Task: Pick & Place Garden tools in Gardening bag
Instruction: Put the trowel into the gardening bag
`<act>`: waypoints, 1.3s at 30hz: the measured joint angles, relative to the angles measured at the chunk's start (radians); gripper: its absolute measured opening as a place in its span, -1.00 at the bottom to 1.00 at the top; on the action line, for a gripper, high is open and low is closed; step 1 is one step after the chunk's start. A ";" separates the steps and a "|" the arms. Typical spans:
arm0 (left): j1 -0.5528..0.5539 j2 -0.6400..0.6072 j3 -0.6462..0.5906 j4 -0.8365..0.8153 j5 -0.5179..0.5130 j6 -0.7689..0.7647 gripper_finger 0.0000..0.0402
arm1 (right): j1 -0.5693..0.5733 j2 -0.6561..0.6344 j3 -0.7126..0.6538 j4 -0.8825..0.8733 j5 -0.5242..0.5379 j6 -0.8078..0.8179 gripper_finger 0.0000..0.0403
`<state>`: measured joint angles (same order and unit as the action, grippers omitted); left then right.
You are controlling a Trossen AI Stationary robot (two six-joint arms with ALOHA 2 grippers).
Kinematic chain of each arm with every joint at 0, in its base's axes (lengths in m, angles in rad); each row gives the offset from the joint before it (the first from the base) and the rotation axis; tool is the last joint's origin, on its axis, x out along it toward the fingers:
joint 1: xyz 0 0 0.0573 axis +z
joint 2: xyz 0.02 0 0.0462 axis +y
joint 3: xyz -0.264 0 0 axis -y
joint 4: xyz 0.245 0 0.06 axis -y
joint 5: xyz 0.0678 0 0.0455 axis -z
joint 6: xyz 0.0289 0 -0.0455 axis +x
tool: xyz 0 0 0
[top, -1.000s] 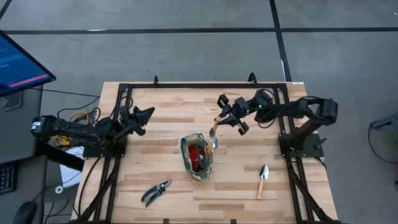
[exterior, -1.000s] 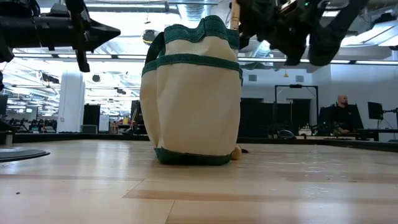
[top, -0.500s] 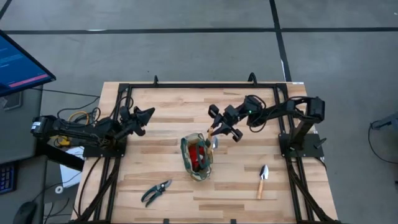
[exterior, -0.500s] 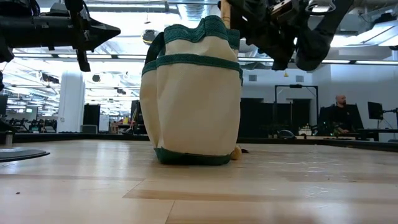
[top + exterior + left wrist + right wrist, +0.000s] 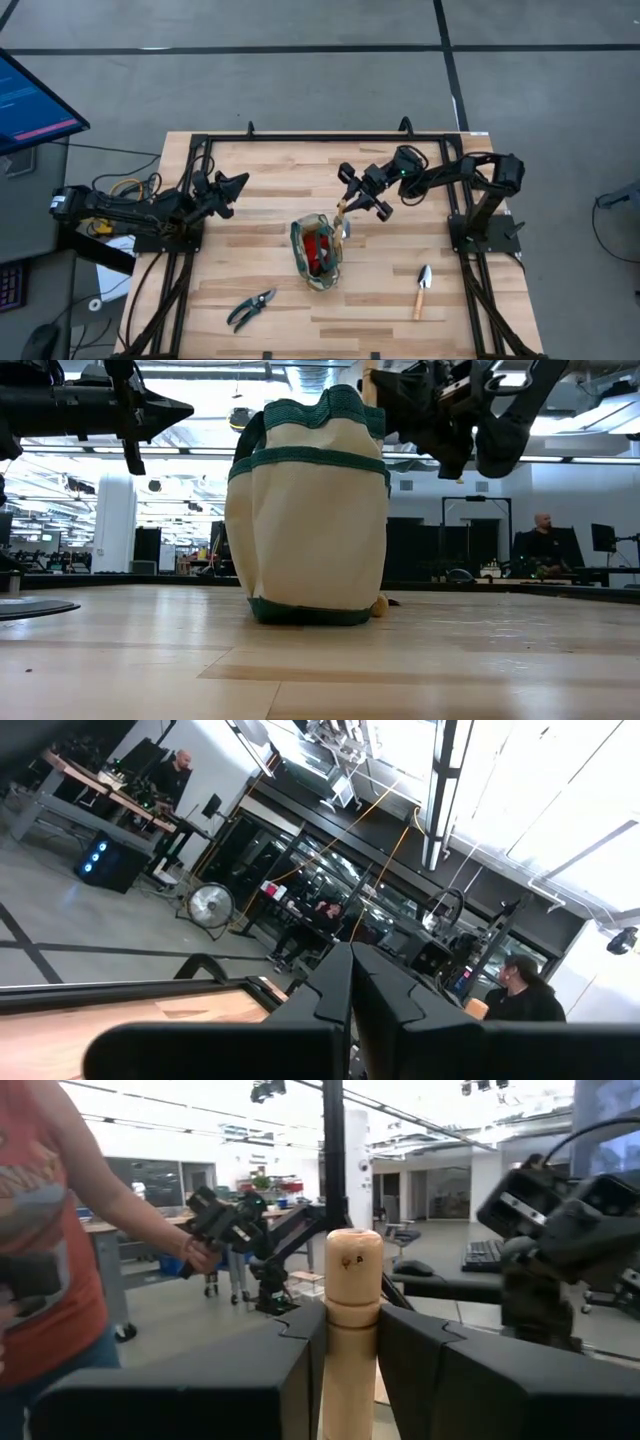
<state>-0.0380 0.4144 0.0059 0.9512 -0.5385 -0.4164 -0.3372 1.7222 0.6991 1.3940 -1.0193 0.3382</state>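
The gardening bag [image 5: 318, 254] stands upright mid-table, tan with teal edging, and also shows in the low view [image 5: 308, 510]. A red item [image 5: 320, 248] lies inside it. My right gripper [image 5: 347, 203] is above the bag's far right rim, shut on a wooden-handled tool [image 5: 344, 215]. A separate silver item [image 5: 346, 230] is down beside that rim. My left gripper [image 5: 238, 184] is shut and empty, raised at the table's left. Dark-handled pruning shears [image 5: 251, 308] and a trowel [image 5: 422, 290] lie flat on the table. My right gripper pinches the tool's wooden handle [image 5: 350, 1342] between its two fingers, just below the handle's rounded free end [image 5: 353, 1252]. That end sticks out past the fingers. The fingers come from the table's right and lie across the handle. The tool hangs head down, lifted clear of the table.
A black frame rail [image 5: 330, 138] runs along the table's far edge and down both sides. People show in the room beyond the table, one close in the right wrist view [image 5: 60, 1230]. A monitor [image 5: 30, 100] stands off the table's left.
My right gripper has carried the tool a short way toward the table's left and toward the bag, its arm folding in. The tool's head has moved along toward the bag's far right rim, and the gripper has stayed shut on the handle.
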 joint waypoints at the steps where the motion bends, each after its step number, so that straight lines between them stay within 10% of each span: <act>1: 0.000 0.000 0.000 0.000 0.000 0.000 -0.96 | 0.007 0.000 0.000 0.004 -0.001 -0.001 -0.69; 39: 0.000 0.000 0.000 0.034 -0.123 -0.095 -0.96 | -0.064 0.000 0.035 -0.046 0.043 -0.103 -0.69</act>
<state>-0.0381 0.4143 0.0059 0.9851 -0.6612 -0.5111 -0.4011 1.7226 0.7338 1.3479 -0.9759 0.2353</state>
